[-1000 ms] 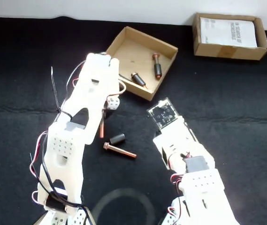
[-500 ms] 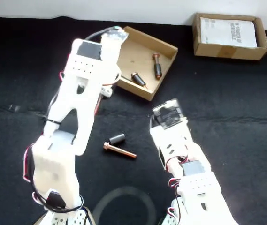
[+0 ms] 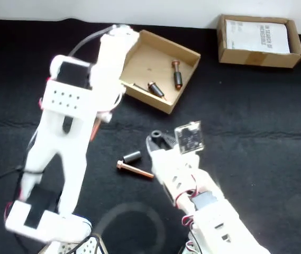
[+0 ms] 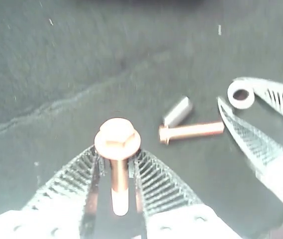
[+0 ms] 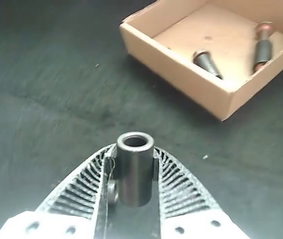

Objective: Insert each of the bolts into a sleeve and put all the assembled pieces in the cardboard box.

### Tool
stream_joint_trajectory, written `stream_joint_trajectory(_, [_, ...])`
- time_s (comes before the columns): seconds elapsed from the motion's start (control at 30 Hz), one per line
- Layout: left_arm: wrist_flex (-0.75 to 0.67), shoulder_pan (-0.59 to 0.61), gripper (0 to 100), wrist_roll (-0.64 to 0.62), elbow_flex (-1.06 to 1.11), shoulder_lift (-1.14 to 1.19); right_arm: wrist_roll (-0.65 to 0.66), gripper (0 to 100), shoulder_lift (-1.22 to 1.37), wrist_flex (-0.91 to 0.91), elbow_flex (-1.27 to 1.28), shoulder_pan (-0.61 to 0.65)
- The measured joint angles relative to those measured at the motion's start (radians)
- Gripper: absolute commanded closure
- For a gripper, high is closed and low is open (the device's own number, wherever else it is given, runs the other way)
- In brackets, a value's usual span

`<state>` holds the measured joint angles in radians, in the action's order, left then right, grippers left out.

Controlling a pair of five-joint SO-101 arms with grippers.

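While the left gripper [image 4: 117,155] pinches one bolt [image 4: 117,139] by its shank, head poking out past the fingertips, we see the right gripper [image 5: 135,149] clamped on a sleeve [image 5: 135,172] whose open bore faces the wrist camera. Ahead of the left gripper's tips, a loose bolt [image 4: 191,131] lies flat on the black cloth [image 4: 56,64], with a loose sleeve [image 4: 177,110] just beside its head. Beyond the right gripper's tips sits the cardboard box [image 5: 181,67], two assembled pieces [image 5: 207,62] lying inside. Farther off we note a second box [image 3: 256,57] holding a paper sheet.
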<state>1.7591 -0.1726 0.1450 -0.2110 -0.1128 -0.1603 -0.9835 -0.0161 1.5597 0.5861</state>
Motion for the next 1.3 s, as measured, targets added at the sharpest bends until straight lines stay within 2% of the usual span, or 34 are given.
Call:
stream_joint_trajectory(0.17, [-0.011,-0.029,99,0.028,0.232,-0.196,0.000,99.1,0.000,0.000,0.006,0.025])
stream_joint_trajectory(0.3, [-0.087,-0.077,99,0.028,0.299,-0.235,0.000,99.1,0.000,0.000,0.006,0.032])
stream_joint_trajectory(0.7, [-0.549,-0.098,99,0.026,0.430,-0.239,0.000,99.1,0.000,0.000,0.006,0.032])
stream_joint_trajectory(0.77, [-0.618,-0.118,99,-0.012,0.473,-0.239,0.000,99.1,0.000,0.000,0.006,0.032])
stream_joint_trajectory(0.93, [-0.752,-0.173,99,-0.209,0.562,-0.239,0.000,99.1,0.000,0.000,0.006,0.032])
stream_joint_trajectory(1.1, [-0.786,-0.235,99,-0.384,0.582,-0.239,0.000,99.1,0.000,0.000,0.006,0.009])
stream_joint_trajectory(1.3, [-0.884,-0.242,99,-0.462,0.588,-0.239,0.000,99.1,0.000,-0.003,0.006,0.005])
